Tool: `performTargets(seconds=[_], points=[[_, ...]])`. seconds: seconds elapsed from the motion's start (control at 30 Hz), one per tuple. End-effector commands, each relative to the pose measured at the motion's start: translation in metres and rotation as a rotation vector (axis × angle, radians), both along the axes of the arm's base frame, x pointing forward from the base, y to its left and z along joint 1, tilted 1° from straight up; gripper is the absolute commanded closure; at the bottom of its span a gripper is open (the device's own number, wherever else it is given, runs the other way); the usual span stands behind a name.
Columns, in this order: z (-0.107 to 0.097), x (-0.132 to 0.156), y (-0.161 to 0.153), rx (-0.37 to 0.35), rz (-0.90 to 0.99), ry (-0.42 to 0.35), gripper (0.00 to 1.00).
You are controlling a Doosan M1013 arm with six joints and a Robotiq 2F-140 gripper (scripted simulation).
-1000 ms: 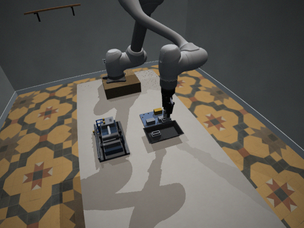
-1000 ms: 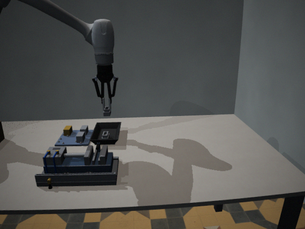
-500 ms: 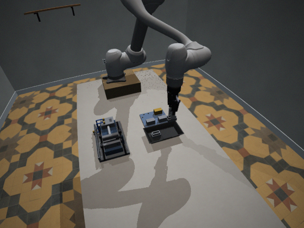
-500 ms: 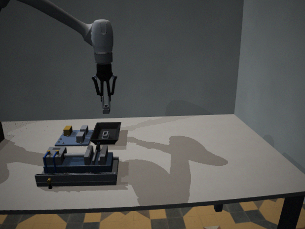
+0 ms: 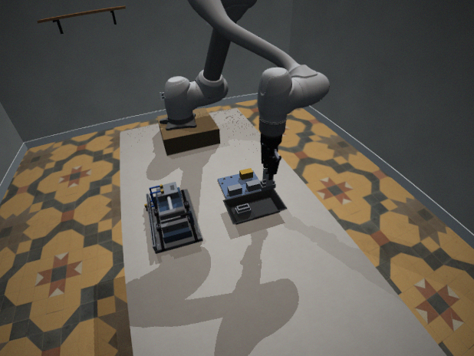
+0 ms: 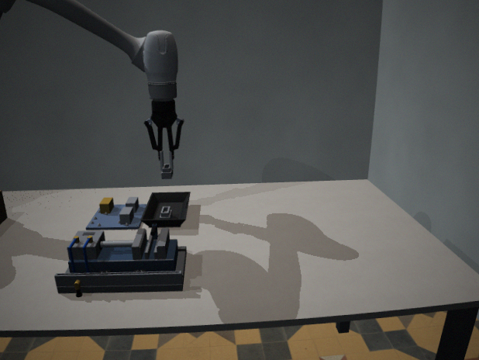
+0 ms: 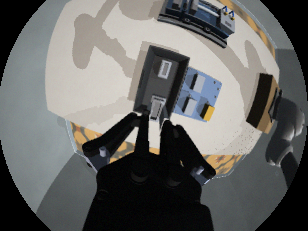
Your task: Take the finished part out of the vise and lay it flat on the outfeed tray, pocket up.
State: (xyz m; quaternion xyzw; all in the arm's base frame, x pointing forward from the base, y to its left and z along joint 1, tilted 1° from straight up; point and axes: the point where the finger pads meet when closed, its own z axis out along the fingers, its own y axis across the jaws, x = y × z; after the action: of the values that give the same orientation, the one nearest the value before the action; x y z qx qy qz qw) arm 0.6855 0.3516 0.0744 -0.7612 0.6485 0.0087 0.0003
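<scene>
My gripper [image 6: 167, 160] is shut on the finished part [image 6: 167, 170], a small grey block with a pocket. The part hangs level, high above the table. In the top view the gripper [image 5: 268, 180] is over the far right corner of the dark outfeed tray [image 5: 255, 207]. The tray lies well below the part. The wrist view shows the part [image 7: 157, 109] between my fingers with the tray [image 7: 159, 77] underneath. The vise [image 6: 120, 252] stands to the left on the table, with nothing visible between its jaws.
Another pocketed grey part [image 6: 166, 212] lies on the tray floor. A blue fixture plate [image 5: 239, 184] with a yellow block [image 5: 245, 173] and two grey blocks adjoins the tray's far side. The arm's brown pedestal [image 5: 189, 134] stands at the table's back.
</scene>
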Motion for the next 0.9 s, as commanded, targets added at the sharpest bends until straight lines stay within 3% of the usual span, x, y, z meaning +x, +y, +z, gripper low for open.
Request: performTargets(seconds=[0.0,0.87], points=[[0.0002,0.0000,0.0000,0.000,0.000,0.000,1.00],[-0.0025,0.0000,0.0001,0.000,0.000,0.000,1.00]])
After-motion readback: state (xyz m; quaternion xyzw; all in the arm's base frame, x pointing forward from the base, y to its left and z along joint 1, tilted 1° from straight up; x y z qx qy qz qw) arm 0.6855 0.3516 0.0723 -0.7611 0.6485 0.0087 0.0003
